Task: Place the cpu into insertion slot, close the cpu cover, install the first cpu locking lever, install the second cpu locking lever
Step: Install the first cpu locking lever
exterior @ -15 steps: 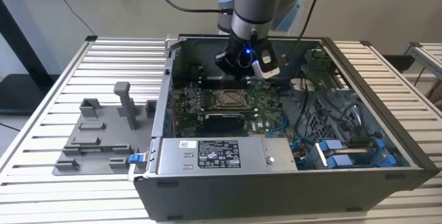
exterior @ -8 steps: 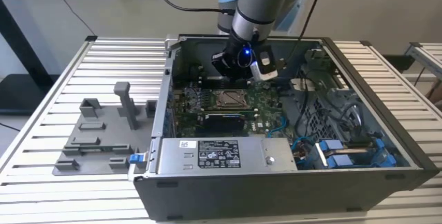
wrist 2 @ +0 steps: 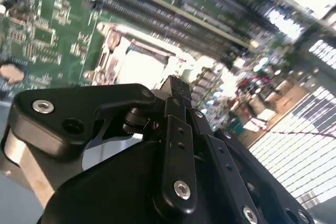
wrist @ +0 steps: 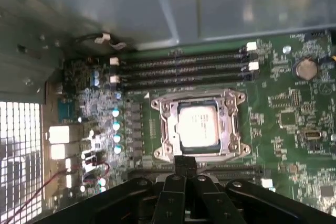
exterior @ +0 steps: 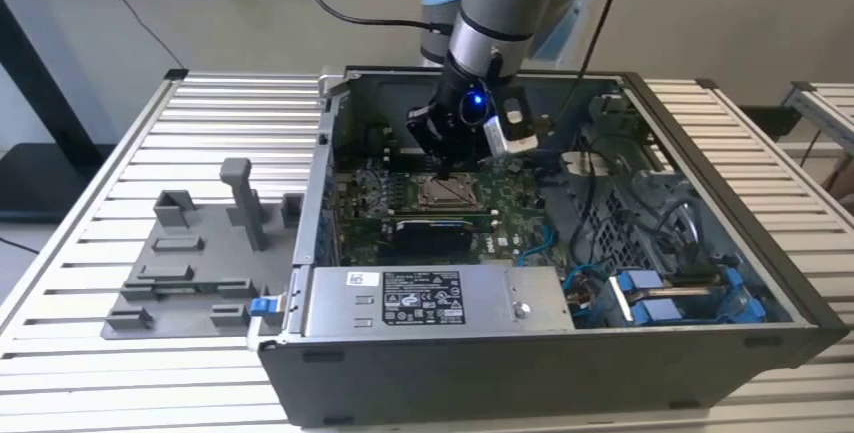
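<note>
Slatted metal desk (exterior: 120,123) carries the open computer case (exterior: 721,283), and I hang inside it over the green motherboard (wrist: 294,129). My gripper (wrist: 185,167), fingers pinched narrow and empty, sits just beside the insertion slot (wrist: 199,124). There the cpu (wrist: 198,125) already lies seated with the cpu cover (wrist: 167,124) framing it. I judge any lever work wants a slow, square approach.

Arm (exterior: 497,13): silver-grey tubular links, pale blue joint caps, black cable trailing from the 10 o'clock side. Wrist: black housing, blue indicator light, small white-and-silver module at 3 o'clock. Gripper (wrist: 185,165): matte black linkage, silver screw heads, narrow black fingers (wrist 2: 176,90).
</note>
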